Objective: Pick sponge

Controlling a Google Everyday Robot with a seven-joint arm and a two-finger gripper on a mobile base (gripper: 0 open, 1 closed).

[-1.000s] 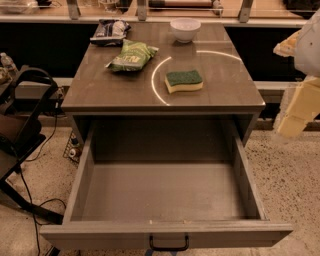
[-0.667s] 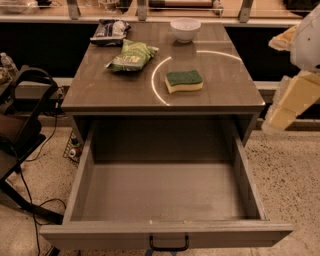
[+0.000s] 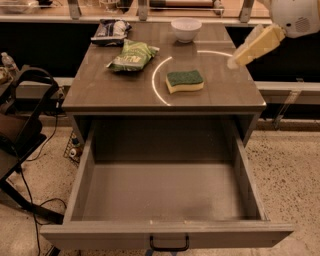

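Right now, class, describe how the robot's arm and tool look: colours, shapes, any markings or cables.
The tool, at upper right over the table's right edge, is pale yellow, flat and tapering. It joins a rounded white housing with a small patch of dark dots. No cables or lettering show.

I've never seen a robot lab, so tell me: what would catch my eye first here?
The big drawer pulled wide open below the tabletop fills the foreground. On the tabletop lies a green-topped sponge inside a bright arc of light, and the robot's gripper hangs at upper right, apart from it.
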